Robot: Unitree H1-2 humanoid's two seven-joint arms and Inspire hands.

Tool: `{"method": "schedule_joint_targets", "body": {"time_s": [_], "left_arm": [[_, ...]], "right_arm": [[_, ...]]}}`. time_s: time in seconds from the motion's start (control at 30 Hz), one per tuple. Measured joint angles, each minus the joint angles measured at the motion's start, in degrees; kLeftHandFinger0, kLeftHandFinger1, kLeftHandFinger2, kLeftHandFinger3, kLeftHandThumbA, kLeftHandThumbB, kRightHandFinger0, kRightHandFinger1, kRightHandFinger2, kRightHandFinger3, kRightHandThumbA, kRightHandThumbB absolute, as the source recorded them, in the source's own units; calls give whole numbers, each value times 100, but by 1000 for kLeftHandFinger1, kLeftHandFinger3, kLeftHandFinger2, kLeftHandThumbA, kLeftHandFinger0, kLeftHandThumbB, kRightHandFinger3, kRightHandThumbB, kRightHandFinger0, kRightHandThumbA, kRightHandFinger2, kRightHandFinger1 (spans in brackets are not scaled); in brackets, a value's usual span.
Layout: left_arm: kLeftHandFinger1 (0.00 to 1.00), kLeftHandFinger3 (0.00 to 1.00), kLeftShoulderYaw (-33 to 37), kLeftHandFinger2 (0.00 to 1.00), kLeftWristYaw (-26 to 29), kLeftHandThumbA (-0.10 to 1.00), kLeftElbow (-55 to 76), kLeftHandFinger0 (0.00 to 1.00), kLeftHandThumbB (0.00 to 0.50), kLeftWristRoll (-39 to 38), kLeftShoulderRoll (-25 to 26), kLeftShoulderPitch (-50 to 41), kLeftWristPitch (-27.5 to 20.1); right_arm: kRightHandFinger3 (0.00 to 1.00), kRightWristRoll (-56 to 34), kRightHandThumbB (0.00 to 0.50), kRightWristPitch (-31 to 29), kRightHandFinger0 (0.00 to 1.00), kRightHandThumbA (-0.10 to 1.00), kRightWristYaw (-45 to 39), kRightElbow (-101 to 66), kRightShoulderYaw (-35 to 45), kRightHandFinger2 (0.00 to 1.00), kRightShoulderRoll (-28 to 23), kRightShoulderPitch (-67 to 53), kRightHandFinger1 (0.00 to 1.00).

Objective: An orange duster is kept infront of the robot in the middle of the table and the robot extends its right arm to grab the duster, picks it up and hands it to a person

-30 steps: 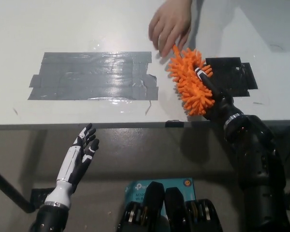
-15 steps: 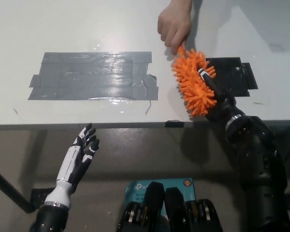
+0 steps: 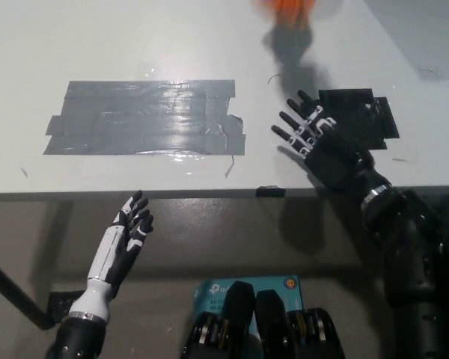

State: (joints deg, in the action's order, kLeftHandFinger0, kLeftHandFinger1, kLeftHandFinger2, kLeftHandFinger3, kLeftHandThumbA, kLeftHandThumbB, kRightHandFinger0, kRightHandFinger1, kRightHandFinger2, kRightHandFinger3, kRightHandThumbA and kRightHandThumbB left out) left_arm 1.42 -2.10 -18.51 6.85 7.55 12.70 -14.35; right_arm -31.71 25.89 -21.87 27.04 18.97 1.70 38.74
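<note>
The orange duster (image 3: 288, 10) shows only as a blurred orange patch at the top edge of the head view, above the table and mostly out of frame. Whatever holds it is out of sight. My black right hand (image 3: 314, 138) hovers over the white table (image 3: 135, 45) beside a black tape patch, open, fingers spread, holding nothing. The duster is well beyond it, toward the far side. My white left hand (image 3: 127, 235) rests below the table's near edge at lower left, open and empty.
A large grey tape patch (image 3: 146, 117) lies on the table's left middle. A black tape patch (image 3: 359, 118) lies right of my right hand. The table's front edge (image 3: 172, 194) runs across the middle of the picture.
My right hand has let go of the duster and now stands open. The person's hand has pulled the duster away toward the top edge and has left the picture. The left hand has not moved.
</note>
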Motion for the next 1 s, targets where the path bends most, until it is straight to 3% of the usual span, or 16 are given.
{"method": "schedule_joint_targets", "body": {"time_s": [0.2, 0.23, 0.27, 0.5, 0.7, 0.73, 0.8, 0.83, 1.0], "left_arm": [[944, 1000, 1, 1000, 0, 862, -2, 842, 94, -13, 2, -11, 0], [944, 1000, 1, 1000, 0, 858, -2, 840, 94, -13, 2, -11, 0], [943, 1000, 1, 1000, 0, 855, -1, 840, 93, -17, 0, -20, 0], [960, 1000, 4, 1000, 0, 861, -1, 857, 103, -27, -12, -131, 0], [976, 1000, 26, 1000, -1, 866, -1, 882, 118, -27, -9, -209, -3], [982, 1000, 28, 1000, -1, 861, -2, 894, 117, -27, -8, -209, -4], [984, 1000, 40, 1000, -1, 859, -1, 898, 118, -29, -8, -221, -9], [987, 1000, 42, 1000, -1, 880, -3, 897, 117, -31, -9, -233, -14], [1000, 1000, 58, 1000, 0, 897, -5, 925, 128, -32, -9, -322, -16]], "right_arm": [[1000, 96, 469, -98, 1000, 798, -35, -1083, -288, 1000, -184, -459, 1000], [1000, 96, 446, -98, 1000, 819, -35, -1083, -288, 1000, -184, -459, 1000], [1000, 129, 463, -132, 1000, 867, -26, -1347, -342, 1000, -224, -587, 1000], [1000, 551, 459, -409, 1000, 856, 61, -2849, -703, 1000, -432, -1584, 1000], [1000, 893, 386, -849, 1000, 867, 125, -3384, -839, 1000, -647, -2309, 1000], [1000, 937, 371, -908, 1000, 823, 131, -3378, -845, 1000, -658, -2351, 1000], [1000, 1078, 400, -1115, 1000, 862, 159, -3344, -889, 1000, -701, -2503, 1000], [1000, 1151, 385, -1204, 1000, 918, 173, -3314, -922, 1000, -719, -2555, 1000], [1000, 1648, 340, -1658, 1000, 953, 291, -2900, -1191, 1000, -794, -2773, 1000]]}}
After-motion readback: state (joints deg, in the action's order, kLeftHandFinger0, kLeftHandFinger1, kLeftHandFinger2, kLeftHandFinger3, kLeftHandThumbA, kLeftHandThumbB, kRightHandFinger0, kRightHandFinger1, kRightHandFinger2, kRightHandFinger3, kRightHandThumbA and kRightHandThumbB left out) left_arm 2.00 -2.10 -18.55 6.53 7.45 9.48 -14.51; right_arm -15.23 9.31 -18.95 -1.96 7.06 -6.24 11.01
